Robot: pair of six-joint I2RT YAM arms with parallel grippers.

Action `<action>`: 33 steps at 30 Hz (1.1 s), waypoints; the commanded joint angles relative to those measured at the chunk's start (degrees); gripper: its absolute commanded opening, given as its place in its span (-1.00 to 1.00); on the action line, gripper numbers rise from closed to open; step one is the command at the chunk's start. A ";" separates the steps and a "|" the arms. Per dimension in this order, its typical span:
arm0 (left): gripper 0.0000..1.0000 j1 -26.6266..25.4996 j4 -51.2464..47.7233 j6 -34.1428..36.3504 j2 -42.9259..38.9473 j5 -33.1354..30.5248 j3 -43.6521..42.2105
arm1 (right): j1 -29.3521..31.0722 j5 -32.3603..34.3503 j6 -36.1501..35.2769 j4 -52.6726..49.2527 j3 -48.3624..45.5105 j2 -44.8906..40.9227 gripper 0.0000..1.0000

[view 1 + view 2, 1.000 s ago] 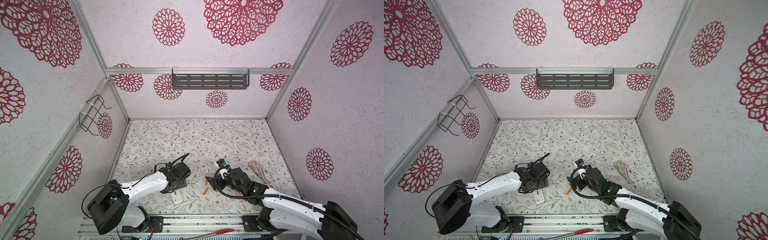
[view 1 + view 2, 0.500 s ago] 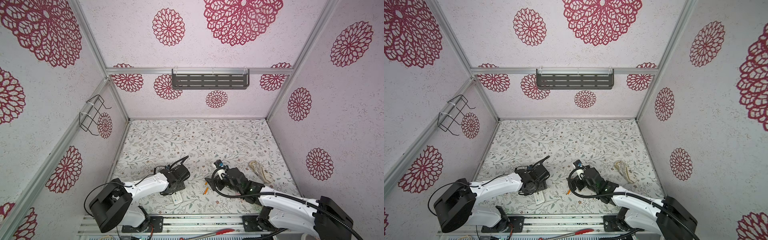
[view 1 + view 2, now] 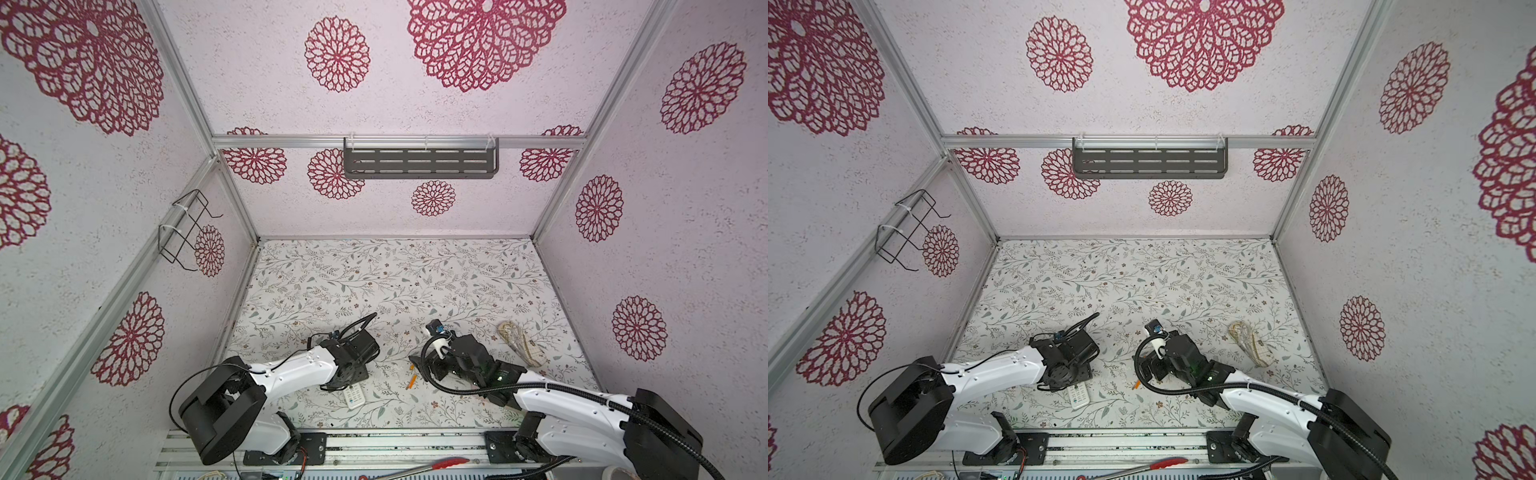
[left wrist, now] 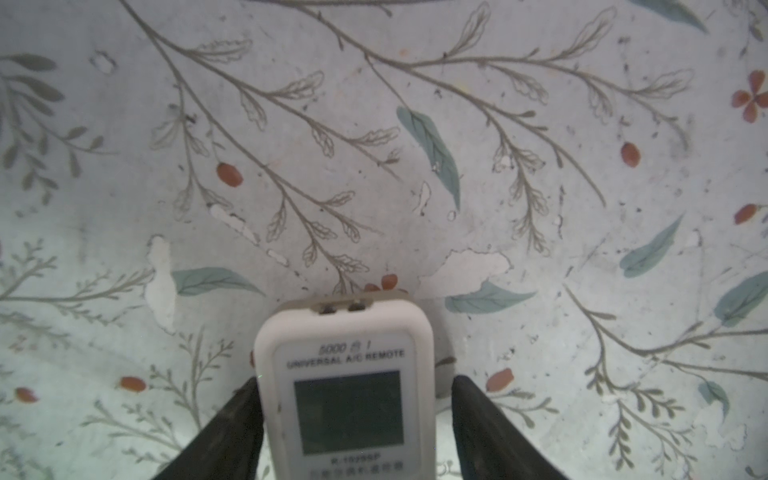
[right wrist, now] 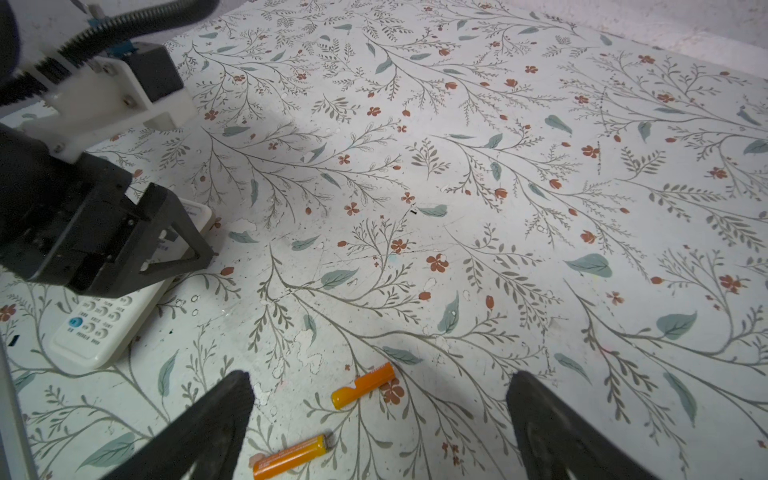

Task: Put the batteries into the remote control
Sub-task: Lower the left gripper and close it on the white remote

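The left gripper (image 4: 353,380) is hovering low over the floral worktop (image 3: 395,282) and has been narrowing on the remote (image 3: 354,395) over the past second. Its jaws are now straddling the display end, one touching a side and the other just short of it, so it is not clamping yet. The right gripper (image 5: 380,376) is staying spread wide, hanging over the batteries (image 5: 363,384). The remote is lying face up near the front edge, left of middle, unmoved. The batteries are lying apart at mid-front, also unmoved.
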 commanded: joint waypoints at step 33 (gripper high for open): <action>-0.27 -0.10 4.60 -1.05 1.99 -0.67 -1.11 | 0.31 4.46 -0.69 -4.37 1.23 -6.22 0.98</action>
